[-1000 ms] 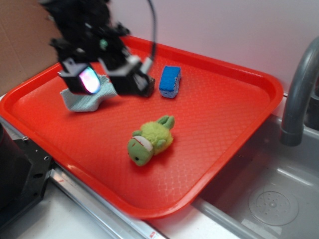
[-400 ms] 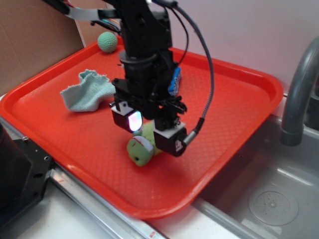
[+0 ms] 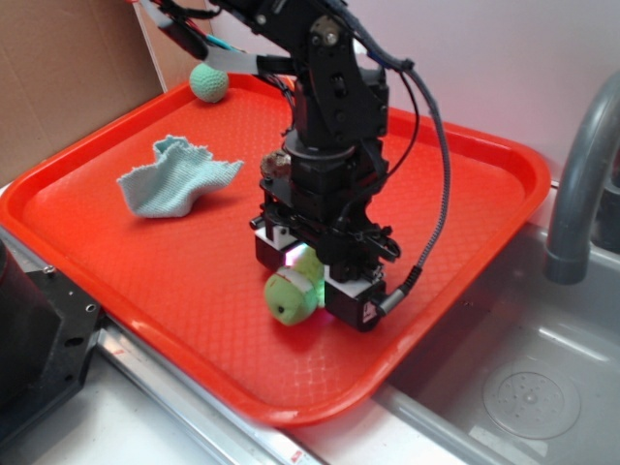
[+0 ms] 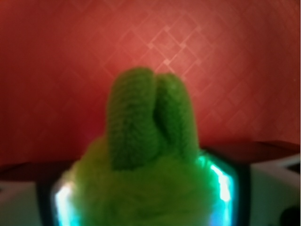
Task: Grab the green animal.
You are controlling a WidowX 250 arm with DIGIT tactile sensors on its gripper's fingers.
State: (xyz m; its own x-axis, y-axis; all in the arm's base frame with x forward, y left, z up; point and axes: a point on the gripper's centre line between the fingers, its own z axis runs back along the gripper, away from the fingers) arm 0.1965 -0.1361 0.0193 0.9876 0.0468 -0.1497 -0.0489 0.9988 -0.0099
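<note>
The green animal, a fuzzy lime-green plush frog with a white-and-red mouth, lies on the red tray near its front edge. My gripper is lowered over it, with one finger on each side of its body. In the wrist view the frog fills the space between the two glowing pads, its two legs pointing away, and the gripper straddles the body. The jaws look open, about as wide as the frog.
A pale blue cloth lies at the tray's left and a teal knitted ball in its far corner. A grey faucet and sink are at the right. Cardboard stands at the back left.
The gripper moved from over the cloth to the frog and came down around it. The frog has shifted slightly toward the front right.
</note>
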